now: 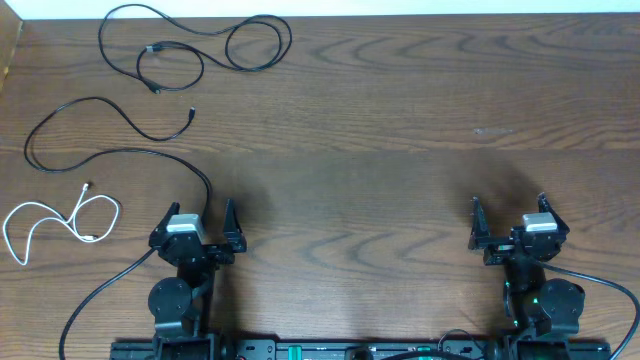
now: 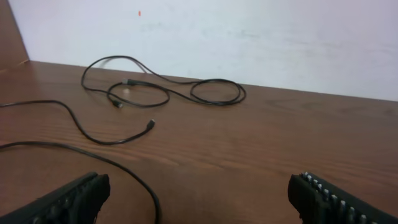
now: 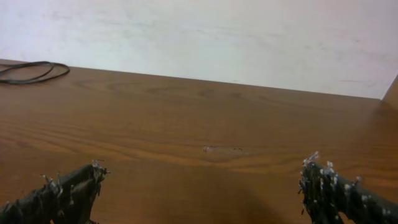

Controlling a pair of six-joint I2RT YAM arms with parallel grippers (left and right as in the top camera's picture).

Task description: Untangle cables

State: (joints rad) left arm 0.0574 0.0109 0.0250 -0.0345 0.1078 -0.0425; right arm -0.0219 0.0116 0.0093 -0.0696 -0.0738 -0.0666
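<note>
Now both hands gape empty: left hand (image 1: 200,212), right hand (image 1: 509,206). On the desk (image 1: 380,120) toward ten o'clock lie the far black cable (image 1: 152,47), near black cable (image 1: 190,113) and white cable (image 1: 30,206). The near one passes the left hand; a careless reach could drag it over the others

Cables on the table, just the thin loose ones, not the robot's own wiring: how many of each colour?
Black: 2, the far looped black cable and the nearer black cable
White: 1, the white cable
Total: 3
</note>
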